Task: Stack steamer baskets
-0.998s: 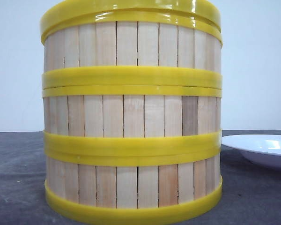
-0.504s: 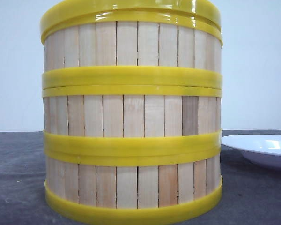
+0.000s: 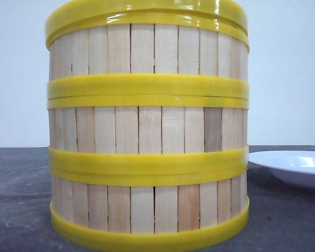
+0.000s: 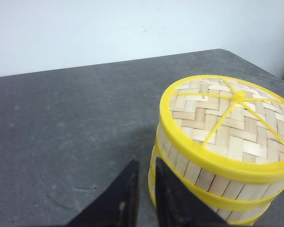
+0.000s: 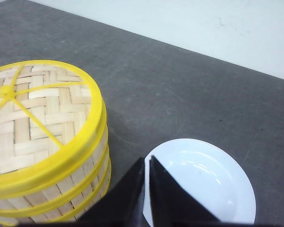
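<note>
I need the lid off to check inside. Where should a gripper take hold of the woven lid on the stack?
Likely the lid by its thick yellow rim, from above: jaws spanning the overhanging rim at the edge. It lies flat on the steamer baskets, and the raised centre hub looks too small to pinch.

Front camera sits low and close against the stacked slatted wooden steamer baskets with yellow rims (image 3: 147, 131); both wrist cameras look down on that stack from opposite sides.

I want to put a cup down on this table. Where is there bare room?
Bare gray table lies wide open on the stack of baskets' left. On its right, the white plate crowds close; beyond the plate toward the wall is free.
</note>
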